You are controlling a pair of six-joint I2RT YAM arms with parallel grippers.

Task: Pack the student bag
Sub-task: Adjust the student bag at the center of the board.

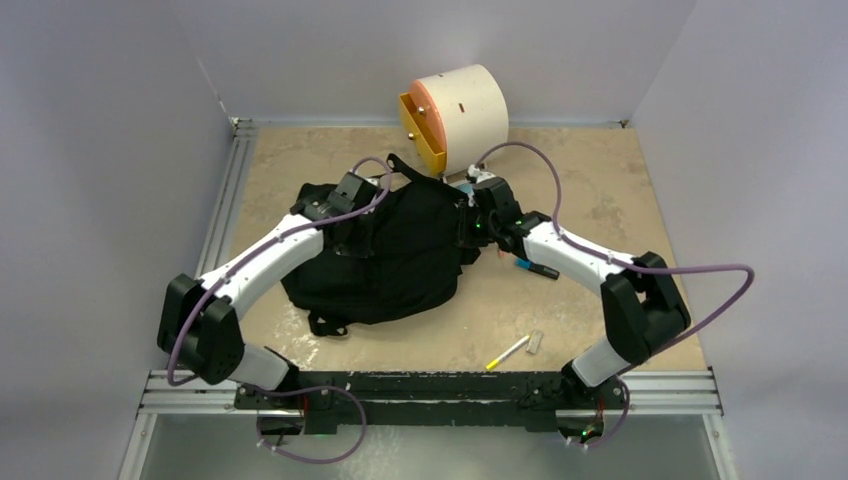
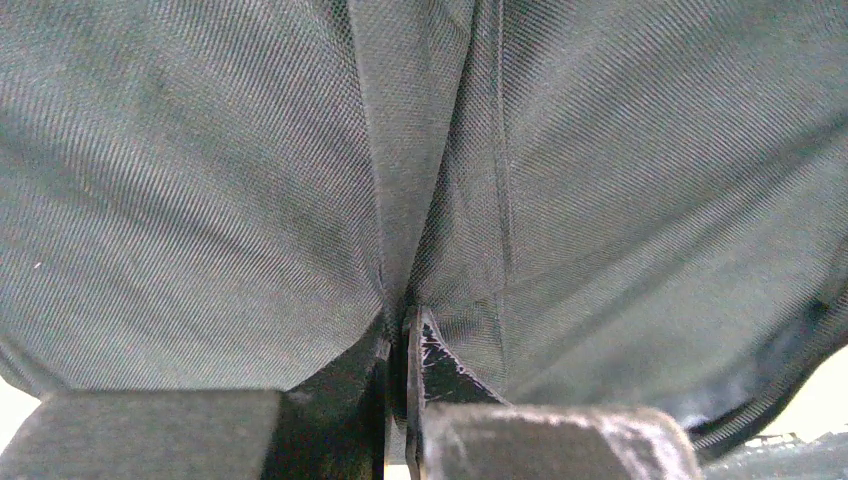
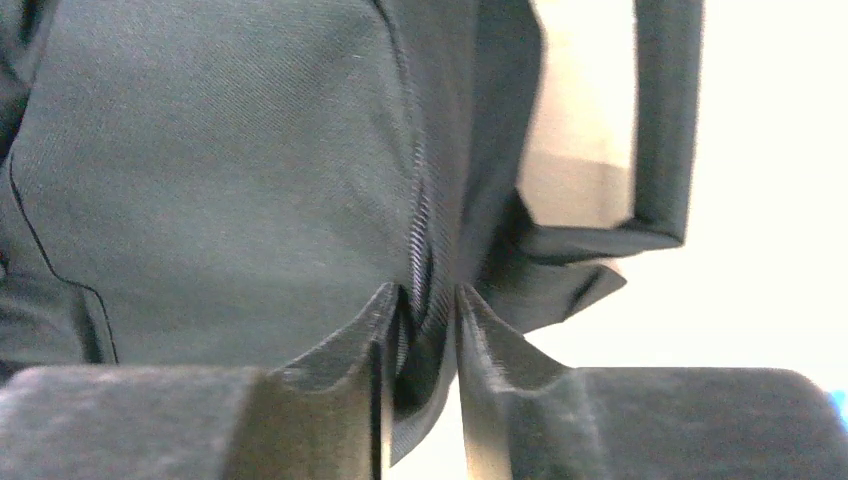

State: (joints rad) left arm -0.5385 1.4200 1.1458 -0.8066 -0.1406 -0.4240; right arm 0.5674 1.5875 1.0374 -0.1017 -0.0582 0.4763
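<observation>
The student bag (image 1: 395, 255) is a large black fabric backpack lying in the middle of the table. My left gripper (image 1: 352, 222) is shut on a fold of its fabric at the bag's upper left; the left wrist view fills with grey-black weave (image 2: 250, 180) pinched between the jaws (image 2: 405, 320). My right gripper (image 1: 468, 222) is slightly open around the bag's zipper edge at its right side; the right wrist view shows the zipper seam (image 3: 420, 230) at the gripper (image 3: 428, 300) and a strap loop (image 3: 660, 120) beyond.
A cream cylindrical drawer box (image 1: 455, 118) with an orange-yellow front stands behind the bag. A blue-black marker (image 1: 536, 267) lies under the right forearm. A yellow pen (image 1: 508, 352) and a small pale piece (image 1: 535, 341) lie near the front edge.
</observation>
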